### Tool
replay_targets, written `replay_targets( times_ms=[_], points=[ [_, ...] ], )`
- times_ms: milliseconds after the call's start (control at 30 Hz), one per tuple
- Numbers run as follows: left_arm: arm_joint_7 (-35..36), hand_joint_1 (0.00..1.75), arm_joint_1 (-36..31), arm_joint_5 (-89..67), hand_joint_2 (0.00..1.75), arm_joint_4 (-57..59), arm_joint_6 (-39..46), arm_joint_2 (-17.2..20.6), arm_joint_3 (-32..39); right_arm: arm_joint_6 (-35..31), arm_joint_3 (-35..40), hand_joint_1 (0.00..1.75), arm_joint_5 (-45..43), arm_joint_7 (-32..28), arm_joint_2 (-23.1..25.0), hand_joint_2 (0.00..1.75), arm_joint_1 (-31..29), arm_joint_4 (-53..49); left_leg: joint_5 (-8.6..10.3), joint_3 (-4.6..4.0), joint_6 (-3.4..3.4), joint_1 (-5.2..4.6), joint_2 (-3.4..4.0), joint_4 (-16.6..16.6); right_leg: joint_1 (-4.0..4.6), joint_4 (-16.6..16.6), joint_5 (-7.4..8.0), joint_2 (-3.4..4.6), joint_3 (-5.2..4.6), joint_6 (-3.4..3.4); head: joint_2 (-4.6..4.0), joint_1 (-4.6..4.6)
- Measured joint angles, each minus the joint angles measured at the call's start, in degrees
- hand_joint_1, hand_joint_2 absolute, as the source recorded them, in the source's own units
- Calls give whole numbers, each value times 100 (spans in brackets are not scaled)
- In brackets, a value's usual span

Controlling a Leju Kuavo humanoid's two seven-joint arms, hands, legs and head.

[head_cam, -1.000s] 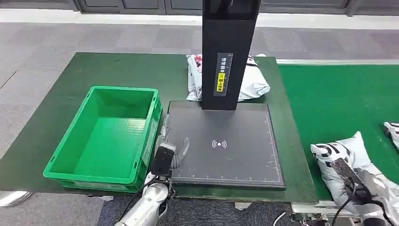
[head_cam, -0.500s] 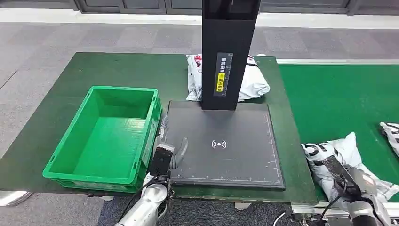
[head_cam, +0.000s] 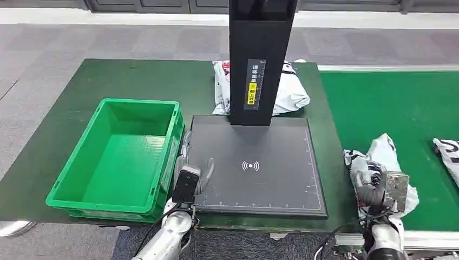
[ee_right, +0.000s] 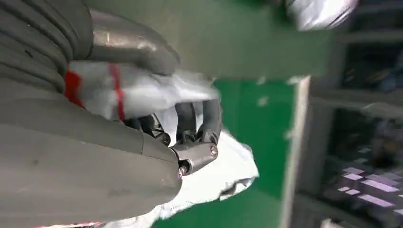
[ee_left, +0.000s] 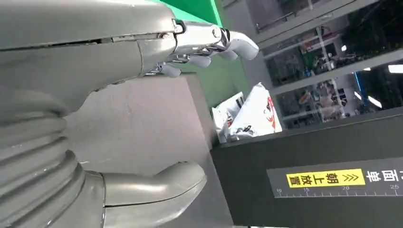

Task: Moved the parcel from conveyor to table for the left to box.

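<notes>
A white parcel with black markings (head_cam: pixel 379 162) is held by my right hand (head_cam: pixel 379 187) at the left edge of the green conveyor (head_cam: pixel 389 108), close to the dark table (head_cam: pixel 135 76). In the right wrist view the fingers (ee_right: pixel 199 118) and thumb wrap around the crumpled white parcel (ee_right: pixel 142 90). My left hand (head_cam: pixel 196 174) rests open at the front left corner of the black scanner pad (head_cam: pixel 260 162), beside the empty green box (head_cam: pixel 122 154); the left wrist view shows its fingers (ee_left: pixel 209 40) spread with nothing in them.
A black scanner post (head_cam: pixel 260 59) rises from the back of the pad, with another white parcel (head_cam: pixel 287 92) lying behind it. One more parcel (head_cam: pixel 448 154) sits at the conveyor's right edge. Grey floor surrounds the table.
My right hand has drawn the parcel leftward across the conveyor toward the table and lifted it, so the bag now stands bunched up. The left hand has stayed in place.
</notes>
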Motion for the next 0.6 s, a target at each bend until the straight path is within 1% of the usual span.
replay_targets(
  times_ms=[100, 267, 433, 500, 600],
  points=[
    [0, 0, -15, -20, 175, 0, 4, 0, 0, -184, 456, 175, -403, -233, 131, 175, 80, -590, 2, -9, -1, 0, -3, -2, 0, 3, -1, -5, -5, -1, -2, 2],
    [0, 0, -129, -31, 175, 0, -72, -4, 0, -294, 1689, 175, -423, -134, 280, 175, 29, -1511, 8, -9, -9, 1, -4, -3, 1, 4, 0, -4, -10, -5, -2, 0],
    [0, 0, -293, -28, 175, 55, -203, -46, -4, -258, 2830, 175, -348, -31, 402, 175, -278, -1701, 15, -9, -8, 1, -7, -4, 1, 6, 1, -7, -9, -6, 0, 0],
    [0, 0, -325, -28, 175, 70, -210, -59, -9, -258, 3082, 175, -348, -33, 428, 175, -348, -1710, 15, -10, -8, 0, -10, -3, 0, 6, 1, -10, -8, -6, -2, 0],
    [0, 0, -331, -28, 175, 81, -212, -59, -7, -258, 3258, 175, -351, -33, 472, 175, -385, -1712, 15, -11, -8, 0, -13, -3, 0, 5, 1, -12, -8, -6, -2, 0]
  ],
)
